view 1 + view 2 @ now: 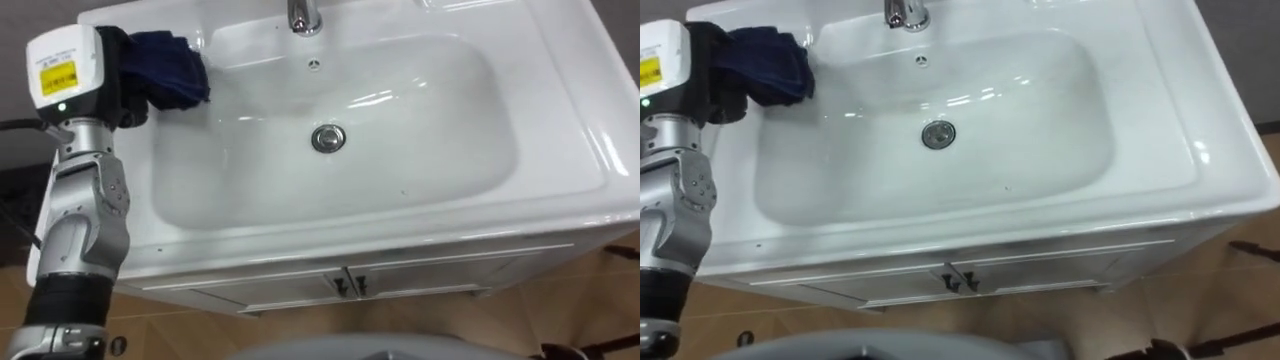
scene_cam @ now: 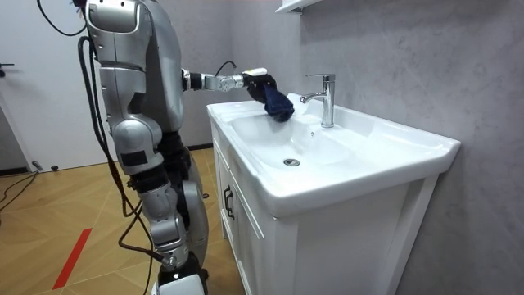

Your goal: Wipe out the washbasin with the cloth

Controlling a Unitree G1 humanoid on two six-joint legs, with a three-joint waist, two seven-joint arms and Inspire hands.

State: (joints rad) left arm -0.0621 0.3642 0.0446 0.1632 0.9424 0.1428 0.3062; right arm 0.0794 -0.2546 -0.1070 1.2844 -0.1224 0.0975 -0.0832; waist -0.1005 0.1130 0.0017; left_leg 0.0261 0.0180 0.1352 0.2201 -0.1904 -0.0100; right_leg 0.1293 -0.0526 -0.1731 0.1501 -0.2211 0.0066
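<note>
Stands close at the white vanity cabinet (image 1: 400,275). Faces the basin (image 1: 560,130), bowl glossy around the drain (image 1: 328,138). Grips a dark blue cloth (image 1: 172,66) in the left hand (image 1: 122,90), fingers seemingly curled round it, at the far left rim short of the faucet (image 1: 304,16). Looks barely begun; leaves the bowl to wipe.

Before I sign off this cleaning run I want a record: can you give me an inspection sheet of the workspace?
Surface: white basin, glossy; drain mid-bowl, tap at the back rim.
Job's things: dark blue cloth at the basin's left rear corner.
Clutter: nothing seen.
Hands: left hand, fingers curled on the cloth.
Cables: thin dark cable on the floor, room view's left edge.
Surroundings: white cabinet under the basin, grey wall, wooden floor with a red strip.
</note>
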